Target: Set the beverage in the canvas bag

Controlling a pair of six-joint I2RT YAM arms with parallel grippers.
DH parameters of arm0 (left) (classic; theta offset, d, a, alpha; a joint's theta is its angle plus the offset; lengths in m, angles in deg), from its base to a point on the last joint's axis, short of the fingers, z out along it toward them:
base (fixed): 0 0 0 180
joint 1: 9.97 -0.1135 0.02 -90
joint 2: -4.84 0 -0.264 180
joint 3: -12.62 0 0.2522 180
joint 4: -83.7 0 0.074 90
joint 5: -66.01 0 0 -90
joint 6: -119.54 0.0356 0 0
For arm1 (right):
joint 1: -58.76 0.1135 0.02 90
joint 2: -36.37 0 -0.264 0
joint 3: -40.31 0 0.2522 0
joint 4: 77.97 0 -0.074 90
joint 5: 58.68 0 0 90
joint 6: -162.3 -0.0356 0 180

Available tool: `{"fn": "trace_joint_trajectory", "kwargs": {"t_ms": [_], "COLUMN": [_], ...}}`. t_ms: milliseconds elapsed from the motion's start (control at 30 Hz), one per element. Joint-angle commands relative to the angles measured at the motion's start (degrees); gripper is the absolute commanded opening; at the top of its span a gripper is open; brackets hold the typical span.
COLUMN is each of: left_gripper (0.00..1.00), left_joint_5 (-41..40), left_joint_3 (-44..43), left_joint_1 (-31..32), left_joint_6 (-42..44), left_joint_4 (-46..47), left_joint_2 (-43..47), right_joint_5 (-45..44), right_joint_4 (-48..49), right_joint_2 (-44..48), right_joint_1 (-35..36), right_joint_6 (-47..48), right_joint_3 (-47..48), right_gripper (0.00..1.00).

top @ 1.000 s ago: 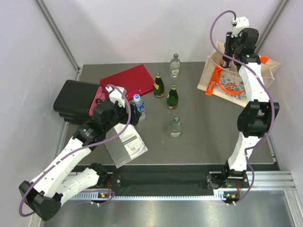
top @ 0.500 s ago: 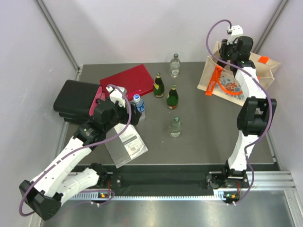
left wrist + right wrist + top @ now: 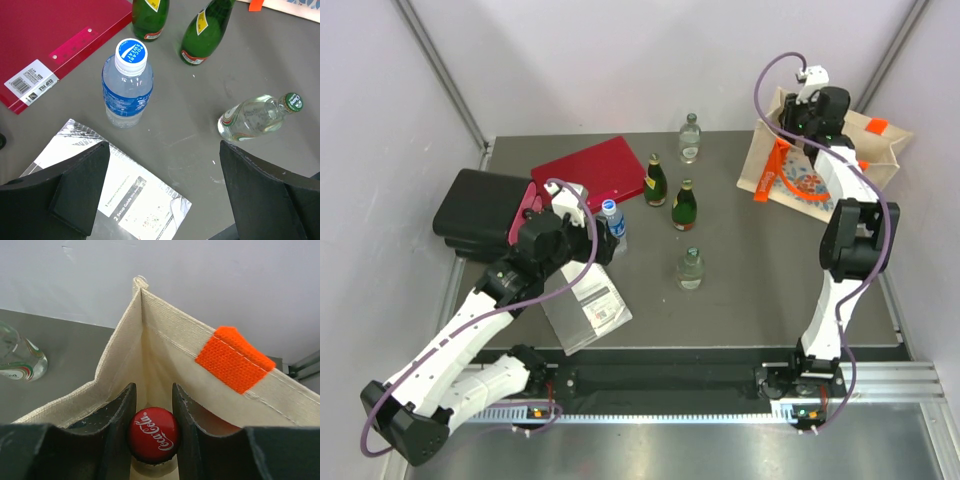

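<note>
One cola bottle (image 3: 153, 436), red cap up, long axis upright: clamped at its top in our right gripper (image 3: 153, 407), directly below it, within the mouth of the canvas bag (image 3: 165, 347). We judge the remaining path as straight down. Our left gripper (image 3: 162, 165): jaws apart, empty, well apart over a water bottle (image 3: 127, 85).

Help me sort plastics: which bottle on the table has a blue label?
The white-capped bottle beside the red folder; the green bottles and clear bottles show no blue.
</note>
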State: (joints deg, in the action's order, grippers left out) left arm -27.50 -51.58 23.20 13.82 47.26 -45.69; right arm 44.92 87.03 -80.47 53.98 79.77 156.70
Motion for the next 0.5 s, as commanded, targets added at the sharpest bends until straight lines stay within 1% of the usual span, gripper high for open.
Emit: {"fn": "trace_joint_trajectory", "kwargs": {"t_ms": [0, 100, 200, 300, 333, 400, 433, 467], "left_gripper": [0.95, 0.95, 0.95, 0.95, 0.95, 0.95, 0.95, 0.95], "left_joint_5": [-0.5, -0.7, -0.8, -1.1, -0.9, -0.6, -0.4, -0.4], "left_joint_3": [0.2, 0.1, 0.1, 0.0, 0.0, 0.0, 0.0, 0.0], "left_joint_1": [0.3, 0.3, 0.3, 0.3, 0.3, 0.4, 0.3, 0.3], "left_joint_6": [0.6, 0.7, 0.7, 0.8, 0.7, 0.7, 0.7, 0.7], "left_joint_4": [3.2, 3.2, 3.3, 3.2, 3.2, 3.2, 3.2, 3.2], "left_joint_2": [-0.5, -0.5, -0.7, -0.9, -1.0, -1.0, -1.0, -1.0], "right_joint_5": [3.6, 3.4, 1.3, -0.2, -0.8, -2.2, -2.7, -3.2], "right_joint_4": [13.5, 14.2, 16.1, 15.9, 15.9, 16.7, 16.7, 16.2], "right_joint_2": [1.4, 1.3, 1.8, 2.6, 2.9, 4.3, 4.9, 5.1], "right_joint_1": [-0.3, -0.3, -0.3, -0.3, -0.4, -0.3, -0.3, -0.3], "right_joint_6": [-1.4, -2.2, -2.6, -1.8, -1.6, -1.5, -1.5, -1.7], "right_joint_3": [1.0, -0.5, -3.0, -4.4, -4.7, -5.9, -6.0, -5.7], "right_gripper": [0.00, 0.01, 0.04, 0.08, 0.13, 0.18, 0.27, 0.31]}}
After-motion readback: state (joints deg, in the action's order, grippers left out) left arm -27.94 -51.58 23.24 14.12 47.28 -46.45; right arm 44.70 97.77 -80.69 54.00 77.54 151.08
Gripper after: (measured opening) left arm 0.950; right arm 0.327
